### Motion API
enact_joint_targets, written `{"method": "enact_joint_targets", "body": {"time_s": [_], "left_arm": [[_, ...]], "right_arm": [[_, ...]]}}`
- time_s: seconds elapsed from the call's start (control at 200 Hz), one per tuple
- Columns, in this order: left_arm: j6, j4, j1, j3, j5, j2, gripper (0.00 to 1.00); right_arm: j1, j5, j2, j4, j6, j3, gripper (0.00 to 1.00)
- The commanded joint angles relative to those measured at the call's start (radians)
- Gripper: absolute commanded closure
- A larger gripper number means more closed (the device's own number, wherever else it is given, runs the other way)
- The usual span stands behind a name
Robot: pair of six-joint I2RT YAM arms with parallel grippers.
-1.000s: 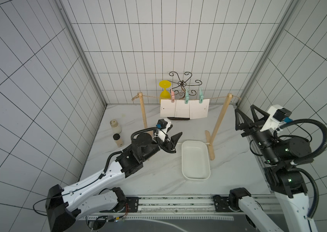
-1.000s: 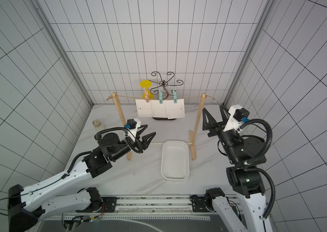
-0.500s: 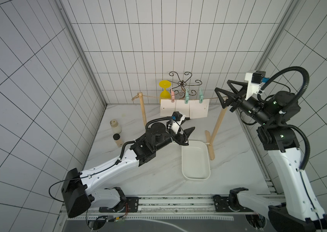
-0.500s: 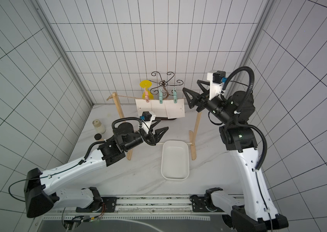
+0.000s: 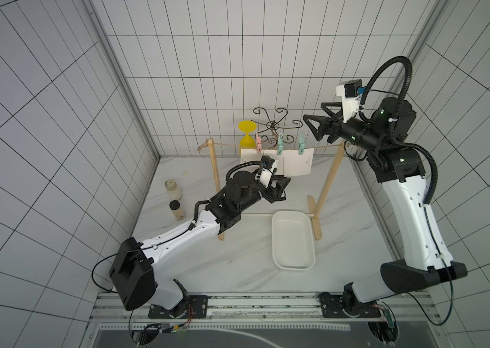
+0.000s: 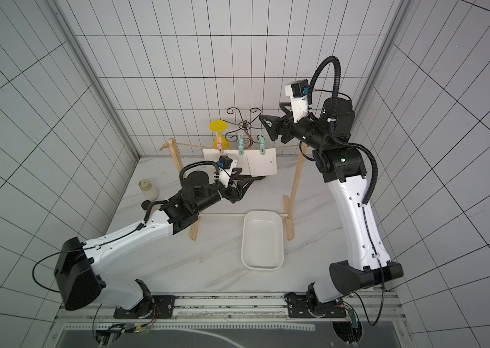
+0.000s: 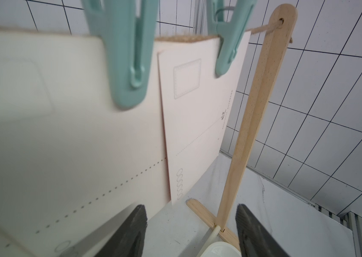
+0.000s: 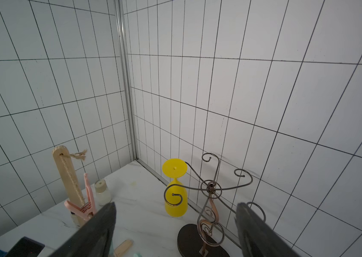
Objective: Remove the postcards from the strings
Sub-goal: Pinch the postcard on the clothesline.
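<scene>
White postcards (image 5: 298,162), all three, hang pegged on the strings (image 5: 225,145) in both top views; you've freed none. Left wrist view: your left gripper (image 7: 191,222) gapes beside a card's lower edge. Right wrist view: right gripper (image 8: 175,222) spread wide, empty.

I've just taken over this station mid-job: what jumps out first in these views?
Three white postcards hang side by side from the jute string between two wooden posts, held by one pink and two green pegs. The left arm's open jaws sit by the lower edge of the middle card, while the right arm's open jaws hover high near the string's right end.
</scene>
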Motion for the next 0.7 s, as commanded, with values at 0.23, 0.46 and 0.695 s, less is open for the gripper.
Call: {"method": "enact_joint_targets", "body": {"time_s": [0.23,0.46,0.695], "left_arm": [[-0.017,0.071,0.036,0.058,0.100,0.067,0.36],[-0.025,0.099,0.037,0.084,0.159,0.109,0.36],[-0.027,0.124,0.037,0.081,0.200,0.122,0.36]], "right_arm": [[0.009,-0.021,-0.008,-0.017,-0.058,0.004,0.13],[0.007,-0.015,-0.019,0.003,-0.069,-0.029,0.12],[0.008,-0.017,-0.029,0.015,-0.072,-0.047,0.12]]}}
